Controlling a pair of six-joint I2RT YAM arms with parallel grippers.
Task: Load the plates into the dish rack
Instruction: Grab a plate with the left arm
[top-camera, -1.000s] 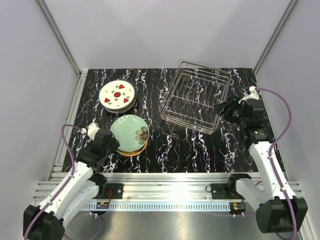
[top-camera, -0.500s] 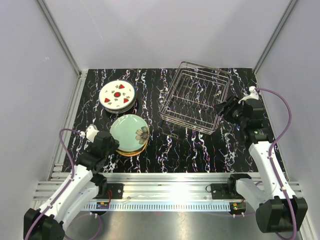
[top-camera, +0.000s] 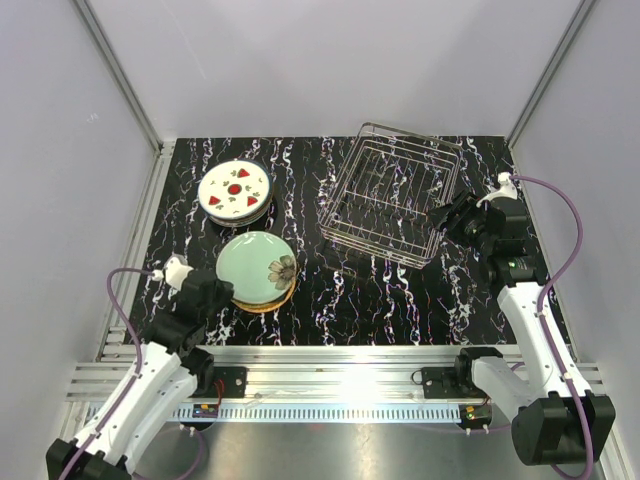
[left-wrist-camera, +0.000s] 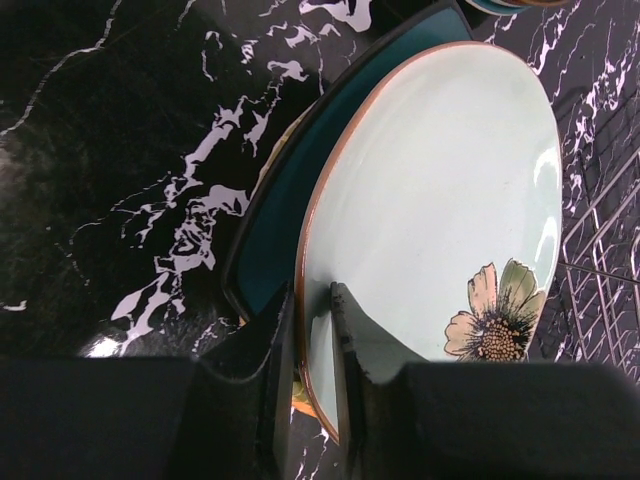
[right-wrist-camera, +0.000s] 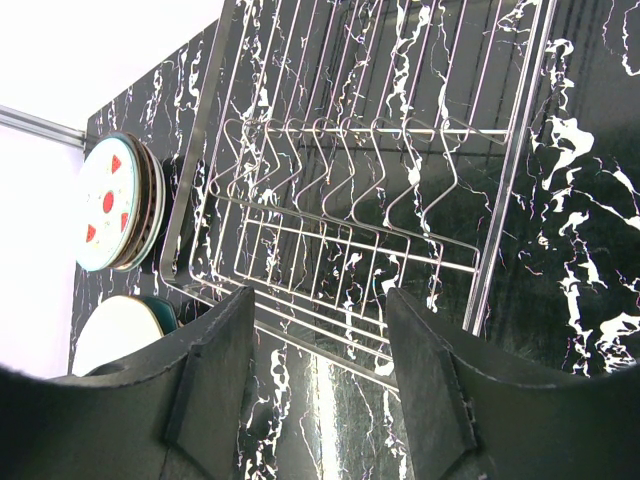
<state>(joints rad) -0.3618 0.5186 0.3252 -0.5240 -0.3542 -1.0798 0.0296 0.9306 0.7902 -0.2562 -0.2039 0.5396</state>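
Note:
A mint-green plate (top-camera: 255, 265) (left-wrist-camera: 430, 200) with a brown flower tops a stack at the table's front left. Under it lie a dark teal plate (left-wrist-camera: 285, 210) and an orange-tan plate (top-camera: 268, 304). My left gripper (top-camera: 226, 292) (left-wrist-camera: 312, 295) is shut on the mint-green plate's near-left rim, one finger above and one below. A second stack, topped by the white strawberry plate (top-camera: 235, 190) (right-wrist-camera: 103, 200), stands behind it. The wire dish rack (top-camera: 390, 195) (right-wrist-camera: 350, 180) holds no plates. My right gripper (top-camera: 446, 216) (right-wrist-camera: 320, 300) stands open beside the rack's right end.
Grey walls enclose the black marbled table (top-camera: 340, 290) on three sides. A metal rail (top-camera: 330, 355) runs along the near edge by the arm bases.
The left arm has shifted only slightly while its jaws narrowed around the mint-green plate's rim. The right arm has stayed put, its jaws slightly wider.

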